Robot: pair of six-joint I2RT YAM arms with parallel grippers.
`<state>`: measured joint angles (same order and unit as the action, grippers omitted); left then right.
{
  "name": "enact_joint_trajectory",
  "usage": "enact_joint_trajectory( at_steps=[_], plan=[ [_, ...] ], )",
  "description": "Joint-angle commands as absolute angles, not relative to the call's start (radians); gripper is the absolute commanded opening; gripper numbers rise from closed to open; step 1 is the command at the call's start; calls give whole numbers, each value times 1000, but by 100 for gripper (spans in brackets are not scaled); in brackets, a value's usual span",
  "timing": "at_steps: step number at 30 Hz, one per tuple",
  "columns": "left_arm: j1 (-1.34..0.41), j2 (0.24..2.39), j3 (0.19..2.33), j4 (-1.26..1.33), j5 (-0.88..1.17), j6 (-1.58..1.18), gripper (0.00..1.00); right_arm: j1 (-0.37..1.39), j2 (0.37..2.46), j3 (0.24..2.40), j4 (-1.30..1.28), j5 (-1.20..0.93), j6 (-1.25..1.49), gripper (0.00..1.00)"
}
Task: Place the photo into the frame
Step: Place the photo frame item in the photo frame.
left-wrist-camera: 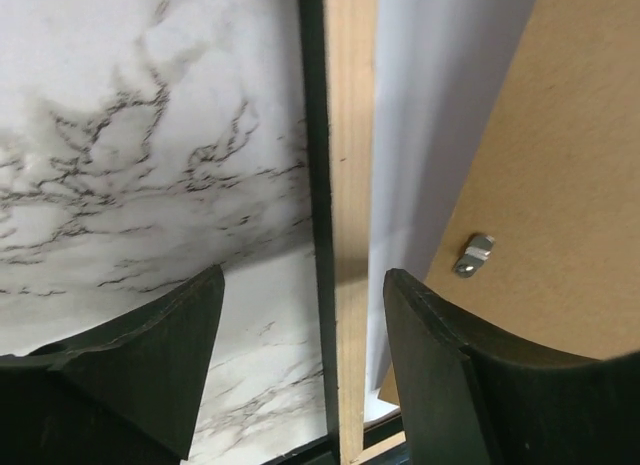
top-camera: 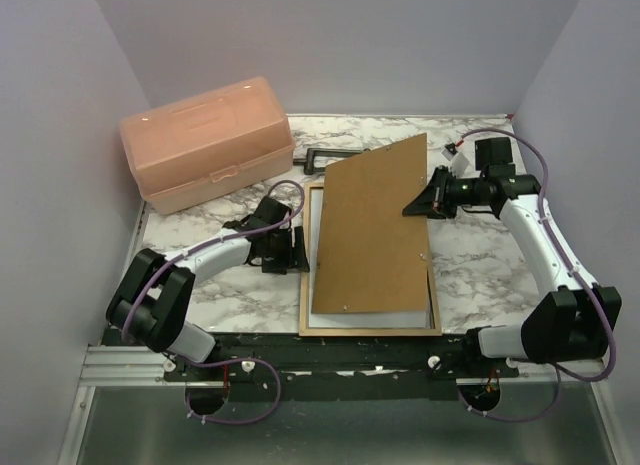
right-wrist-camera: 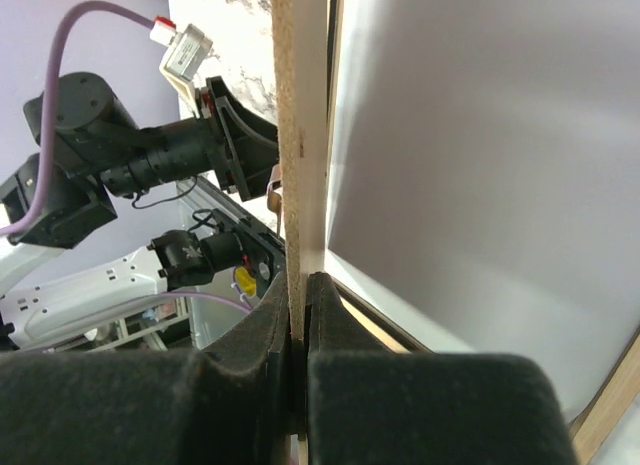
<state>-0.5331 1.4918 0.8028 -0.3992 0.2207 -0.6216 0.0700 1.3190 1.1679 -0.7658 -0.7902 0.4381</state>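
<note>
Photo [top-camera: 370, 318] is shown lying white back up inside the frame [top-camera: 303, 275], which rests flat, tan wood face up, in the middle of the marble table [top-camera: 470, 255]. From above, only a pale strip of the print is visible along the near and left sides. The rest is covered by a brown backing board [top-camera: 375, 225], tilted and skewed, with its far corner reaching past the frame's far rail. The board's right edge is pinched between the closed fingers of the right gripper [top-camera: 420, 203], and in the right wrist view the pads are seen pressed onto that thin edge. The left gripper [top-camera: 292, 249] is set with fingers apart over the frame's left rail, gripping nothing. A small metal clip [left-wrist-camera: 475, 255] is fixed to the board.

The step in hand is judged to be seating the board over the print. It would be done well if the board were first squared to the frame's opening, then lowered with its near edge in the recess first, so that the photo is not dragged or creased. The left rail could be steadied so the frame does not slide on the smooth marble. A peach plastic box [top-camera: 205, 145] stands well apart at the far left.
</note>
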Motion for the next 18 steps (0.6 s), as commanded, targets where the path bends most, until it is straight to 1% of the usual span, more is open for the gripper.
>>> enact_joint_trajectory(
  at_steps=[1, 4, 8, 12, 15, 16, 18],
  plan=[
    [-469, 1429, 716, -284, 327, -665, 65, 66, 1378, 1261, -764, -887, 432, 0],
    [-444, 1422, 701, -266, 352, -653, 59, 66, 1425, 1277, -781, -895, 424, 0],
    [-443, 1441, 721, -297, 316, -632, 52, 65, 1479, 1288, -794, -901, 406, 0],
    [-443, 1458, 729, -283, 333, -629, 50, 66, 1505, 1293, -804, -904, 396, 0],
    [-443, 1481, 744, -280, 343, -626, 48, 66, 1512, 1272, -803, -928, 442, 0],
    [-444, 1491, 751, -281, 345, -625, 45, 66, 1523, 1267, -811, -948, 441, 0],
    [-445, 1507, 760, -282, 349, -621, 45, 67, 1534, 1255, -817, -998, 422, 0]
  ],
)
